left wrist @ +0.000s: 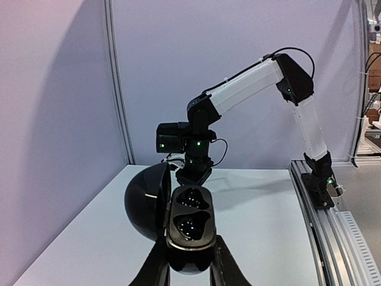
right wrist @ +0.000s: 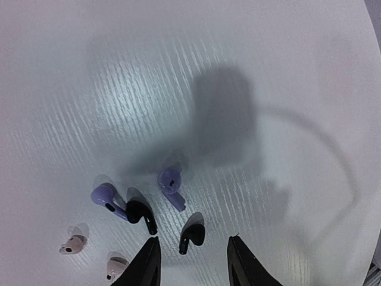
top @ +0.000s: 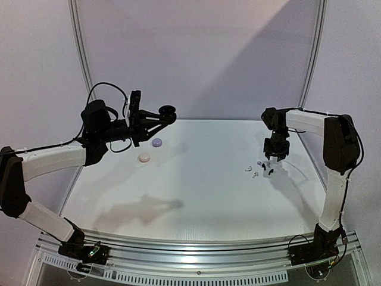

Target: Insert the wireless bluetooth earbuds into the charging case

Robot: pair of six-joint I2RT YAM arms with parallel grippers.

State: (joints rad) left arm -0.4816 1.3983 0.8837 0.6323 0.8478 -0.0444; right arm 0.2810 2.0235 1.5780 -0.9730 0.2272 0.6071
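Left fingers (left wrist: 228, 271) around open charging case (left wrist: 190, 223)

You'll find six tiny stemmed earbuds (right wrist: 138, 211) lying loose in a cluster at the right: two black, two lavender, two white. The black charging case (left wrist: 190, 229) is up off the table just left of the middle, lid open, two wells exposed.

Six earbuds (right wrist: 168, 180) (two black, two lavender, two white); three cases (top: 157, 142).
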